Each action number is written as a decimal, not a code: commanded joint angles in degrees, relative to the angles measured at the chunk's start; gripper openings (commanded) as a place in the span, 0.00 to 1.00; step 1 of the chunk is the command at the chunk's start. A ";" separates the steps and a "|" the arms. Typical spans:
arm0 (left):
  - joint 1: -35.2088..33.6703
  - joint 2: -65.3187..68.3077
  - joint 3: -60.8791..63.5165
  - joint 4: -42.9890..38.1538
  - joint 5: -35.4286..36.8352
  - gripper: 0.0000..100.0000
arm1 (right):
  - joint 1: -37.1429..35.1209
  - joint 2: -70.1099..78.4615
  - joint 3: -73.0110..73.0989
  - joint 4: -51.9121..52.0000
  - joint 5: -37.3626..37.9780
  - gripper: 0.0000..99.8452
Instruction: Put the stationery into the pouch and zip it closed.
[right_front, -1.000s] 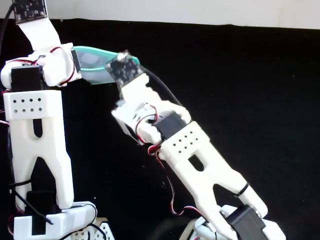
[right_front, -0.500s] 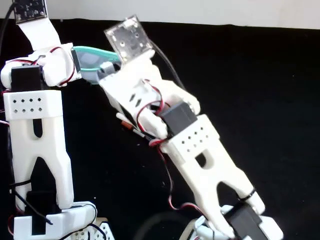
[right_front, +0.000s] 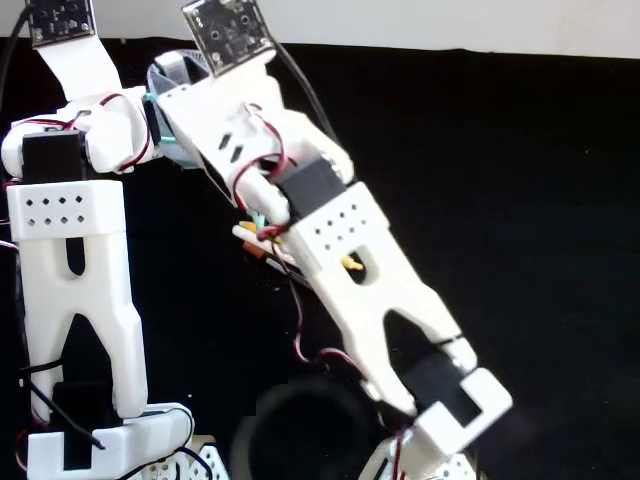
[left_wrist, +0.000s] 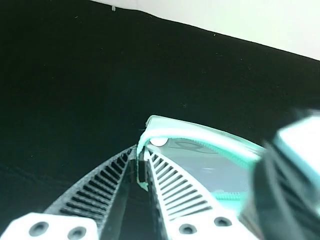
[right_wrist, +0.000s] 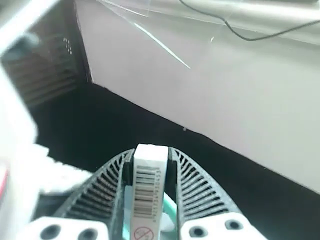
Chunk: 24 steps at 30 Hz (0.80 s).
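2 arms. left claw (left_wrist: 141, 167) pinched shut on rim of 1 teal pouch (left_wrist: 210, 155), at 11 o'clock on black counter (right_front: 500, 150). right claw (right_wrist: 148, 165) grips 1 white barcoded item (right_wrist: 147, 190) just by pouch.

The mint-green translucent plastic pouch (left_wrist: 210, 155) looks smooth and glossy, with a finely toothed zip line along its rim; in the high view it sits at ten o'clock. The left gripper (left_wrist: 142, 156) has ribbed, matt plastic fingers (left_wrist: 175, 190), both grey-white with black inner pads. The right gripper (right_wrist: 150, 150) has the same ribbed matt plastic. It grips a smooth white block with a paper barcode label (right_wrist: 147, 185). The black table cover (right_front: 500, 180) looks matt and cloth-like. The white plastic arm shells (right_front: 70, 260) are matt.
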 joint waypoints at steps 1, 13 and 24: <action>0.22 0.92 0.13 -0.35 -0.35 0.01 | 1.63 3.65 -6.20 -3.38 -2.20 0.01; 0.22 4.44 -0.40 -0.35 -0.18 0.01 | 1.98 15.43 -14.99 -3.56 -2.20 0.01; 0.04 9.27 -6.81 -0.79 2.81 0.01 | 1.71 15.34 -8.92 -2.33 -2.20 0.01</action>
